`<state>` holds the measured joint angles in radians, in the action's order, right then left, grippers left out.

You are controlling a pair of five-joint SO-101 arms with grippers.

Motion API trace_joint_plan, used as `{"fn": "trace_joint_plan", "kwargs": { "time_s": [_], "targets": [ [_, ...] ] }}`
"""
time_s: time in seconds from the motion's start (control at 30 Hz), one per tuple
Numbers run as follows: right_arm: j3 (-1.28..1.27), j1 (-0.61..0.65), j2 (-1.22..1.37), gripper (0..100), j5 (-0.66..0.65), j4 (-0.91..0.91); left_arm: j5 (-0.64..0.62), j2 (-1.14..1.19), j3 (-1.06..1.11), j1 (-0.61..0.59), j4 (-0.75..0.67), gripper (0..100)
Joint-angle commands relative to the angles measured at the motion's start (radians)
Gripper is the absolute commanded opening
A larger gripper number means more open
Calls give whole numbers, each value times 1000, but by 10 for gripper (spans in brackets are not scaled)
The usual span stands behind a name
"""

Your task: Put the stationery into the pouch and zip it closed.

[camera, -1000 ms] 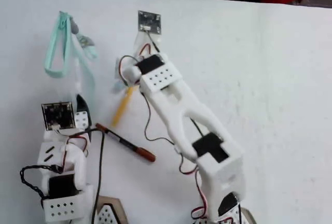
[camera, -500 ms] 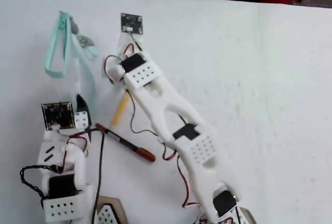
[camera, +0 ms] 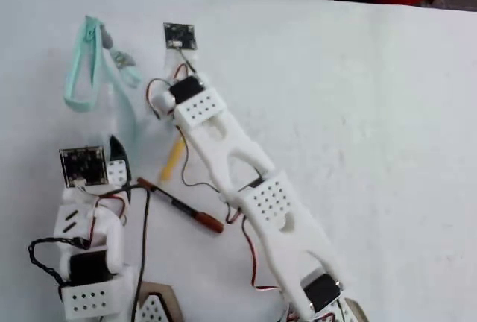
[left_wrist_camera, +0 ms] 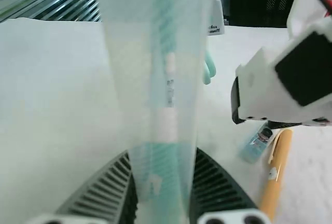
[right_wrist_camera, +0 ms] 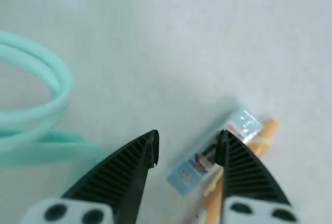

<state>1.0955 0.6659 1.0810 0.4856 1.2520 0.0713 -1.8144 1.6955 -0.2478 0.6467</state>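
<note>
White counter (camera: 387, 113) is carrying two white arms and the scattered stationery. At its far left side, a transparent plastic pouch with a mint-green zipper band (camera: 95, 57) is lying partly flat and partly lifted. The left end effector (camera: 118, 156) is gripping the pouch's near edge. In the left wrist view, the two ribbed black fingers (left_wrist_camera: 116, 185) of the left end effector (left_wrist_camera: 162, 156) are pressing against both sides of the clear pouch (left_wrist_camera: 161, 79), which is rising straight up between them.

The right arm (camera: 246, 165) is stretching diagonally across the counter toward the pouch. The right end effector (right_wrist_camera: 187, 138) is standing open, its jaws well apart and holding nothing. A small pale-blue wrapped block (right_wrist_camera: 199, 167) is lying on the counter partly between the jaws, and one finger is overlapping it from the camera's side. Whether that finger is touching the block cannot be told. The block (left_wrist_camera: 257, 143) is lying just beside the end of a yellow-orange pen (camera: 173, 159), which is showing behind that finger (right_wrist_camera: 266, 129). The green zipper band (right_wrist_camera: 46, 151) is curving near the other finger.

A pen with a black barrel and a red cap (camera: 179, 204) is lying between the two arms, near the yellow-orange pen (left_wrist_camera: 275, 172).
</note>
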Motion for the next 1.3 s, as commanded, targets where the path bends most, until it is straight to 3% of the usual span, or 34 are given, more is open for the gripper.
{"fn": "trace_joint_plan", "kwargs": {
  "time_s": [0.0, 0.23, 0.37, 0.63, 0.77, 1.27],
  "targets": [
    [54, -54, 2, 180, -9, 170, 8, -12, -3, -8, -31, 46],
    [66, -180, -4, 180, -9, 378, 9, -12, -3, -8, -31, 46],
    [110, -183, -27, 180, -9, 461, 9, -12, -3, -8, -31, 46],
    [362, -76, -101, 180, -6, 410, 9, -12, -3, -8, -31, 46],
    [368, -39, -44, 180, -9, 321, 9, -12, -3, -8, -31, 46],
    [370, -97, 101, 183, -2, 277, 9, -12, -3, -8, -31, 46]
  ]
}}
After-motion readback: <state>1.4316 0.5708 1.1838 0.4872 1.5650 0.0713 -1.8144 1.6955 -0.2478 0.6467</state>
